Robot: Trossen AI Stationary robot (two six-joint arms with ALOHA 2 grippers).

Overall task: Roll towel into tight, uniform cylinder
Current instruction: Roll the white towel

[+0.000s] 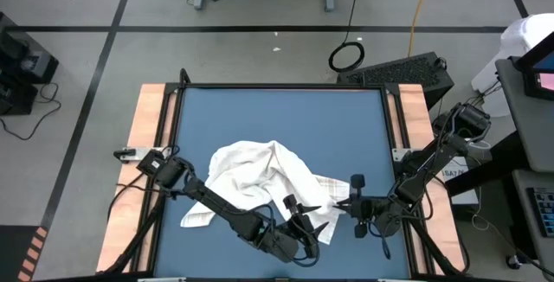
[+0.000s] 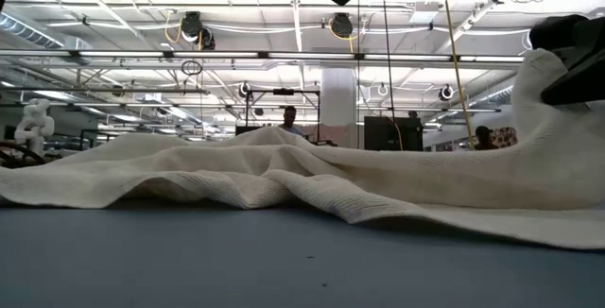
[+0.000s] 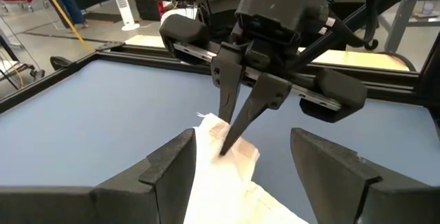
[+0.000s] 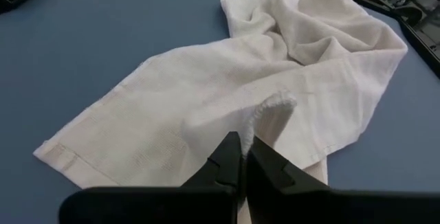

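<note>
- The towel (image 1: 260, 178) lies crumpled near the middle of the blue mat (image 1: 277, 113), toward its front half, with one hemmed corner trailing to the front left.
- The right gripper (image 4: 242, 157) has its fingers pressed together on a raised fold at the towel's right end.
- The left gripper (image 3: 240, 165) sits just beside that end, fingers spread either side of the cloth.
- The mat's back half is bare, out to the wooden table (image 1: 147, 118) edges.

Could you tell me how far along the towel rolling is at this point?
Barely begun. The towel lies crumpled and unrolled on the blue mat. The right gripper is shut, pinching a raised edge; the left gripper hangs open beside it. Flattening and all the rolling remain.
</note>
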